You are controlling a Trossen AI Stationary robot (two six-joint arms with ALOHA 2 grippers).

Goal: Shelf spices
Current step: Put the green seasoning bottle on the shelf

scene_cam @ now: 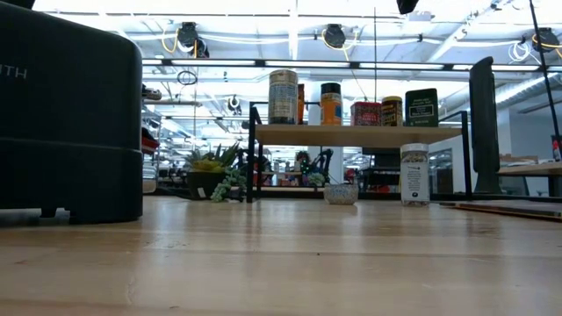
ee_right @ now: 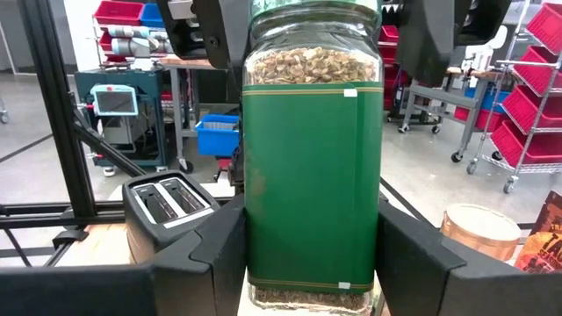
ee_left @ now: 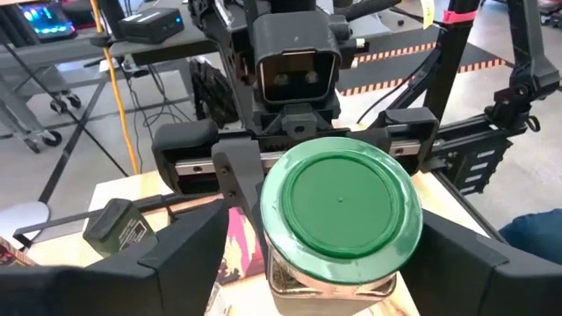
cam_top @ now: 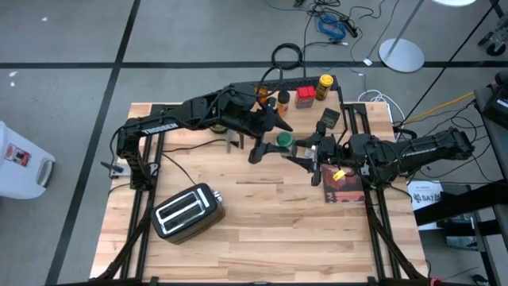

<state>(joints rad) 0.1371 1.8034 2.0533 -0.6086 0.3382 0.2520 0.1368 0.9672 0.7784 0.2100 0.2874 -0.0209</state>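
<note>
Observer: Jaws of the right gripper point(ee_right: 312, 268) are clamped on the sides of the green-lidded jar point(ee_right: 312, 167), low on its green label, over the middle of the desk point(cam_top: 262, 238).

Checker: And the left gripper point(ee_left: 338, 259)?

Observer: It hangs right above the jar. Its jaws are spread wide, one on each side of the lid, and neither visibly touches it.

Checker: Does the jar stand on the desk?

Observer: No, it is held well above it. The jar is upright, with seeds showing through the glass.

Checker: Where is the shelf point(scene_cam: 360, 134)?

Observer: At the desk's far edge, beyond both grippers. A tall tin point(scene_cam: 283, 96), an orange bottle point(scene_cam: 331, 103), a red tin point(scene_cam: 366, 112) and a dark green tin point(scene_cam: 421, 107) stand on top. A white-labelled jar point(scene_cam: 414, 174) stands on the desk beside it.
</note>
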